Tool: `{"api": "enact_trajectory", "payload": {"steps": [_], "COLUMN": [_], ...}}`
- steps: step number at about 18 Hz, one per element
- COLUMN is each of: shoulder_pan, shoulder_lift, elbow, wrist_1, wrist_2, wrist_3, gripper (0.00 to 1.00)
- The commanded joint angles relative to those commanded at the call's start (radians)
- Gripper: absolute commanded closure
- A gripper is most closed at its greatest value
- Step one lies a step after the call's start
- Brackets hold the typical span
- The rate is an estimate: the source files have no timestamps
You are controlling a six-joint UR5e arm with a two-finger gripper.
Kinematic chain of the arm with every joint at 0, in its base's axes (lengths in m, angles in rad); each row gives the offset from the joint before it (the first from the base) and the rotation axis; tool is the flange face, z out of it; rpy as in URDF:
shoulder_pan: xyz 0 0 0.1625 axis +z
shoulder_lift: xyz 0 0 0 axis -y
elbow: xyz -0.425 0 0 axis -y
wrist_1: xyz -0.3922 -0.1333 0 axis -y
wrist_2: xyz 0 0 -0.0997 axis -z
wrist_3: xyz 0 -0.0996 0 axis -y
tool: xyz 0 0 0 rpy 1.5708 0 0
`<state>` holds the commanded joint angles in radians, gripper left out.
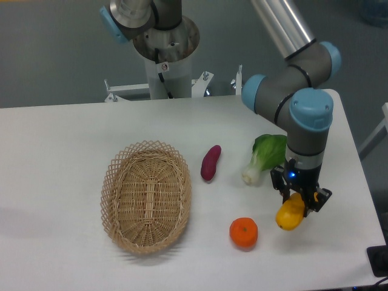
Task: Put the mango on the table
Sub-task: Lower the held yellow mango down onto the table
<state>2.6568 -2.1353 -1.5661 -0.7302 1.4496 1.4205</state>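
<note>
The hand (299, 198) grips the mango (290, 214) over the white table (54, 151) (grey floor behind).

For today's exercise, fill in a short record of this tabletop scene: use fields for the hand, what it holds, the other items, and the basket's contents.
hand: hand at the right side of the table, closed on the mango
held item: mango, yellow-orange
whether mango rests on table: no
other items: orange fruit, purple sweet potato, bok choy
basket: wicker basket, empty
</note>
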Motion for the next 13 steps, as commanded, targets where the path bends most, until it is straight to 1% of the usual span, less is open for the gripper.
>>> {"api": "enact_trajectory", "payload": {"steps": [4,6,10,13], "shoulder_pan": [-0.002,0.000,0.000,-0.002], "shoulder_lift": [-0.012,-0.008,-0.006,-0.006], "elbow": [-0.031,-0.038,-0.054,-0.061], "wrist_1": [0.002,0.000,0.000,0.000], "wrist_2": [0.002,0.002,0.002,0.002], "wrist_3": [0.017,0.049,0.049,0.046], "gripper": [0.50,0.50,0.50,0.46]}}
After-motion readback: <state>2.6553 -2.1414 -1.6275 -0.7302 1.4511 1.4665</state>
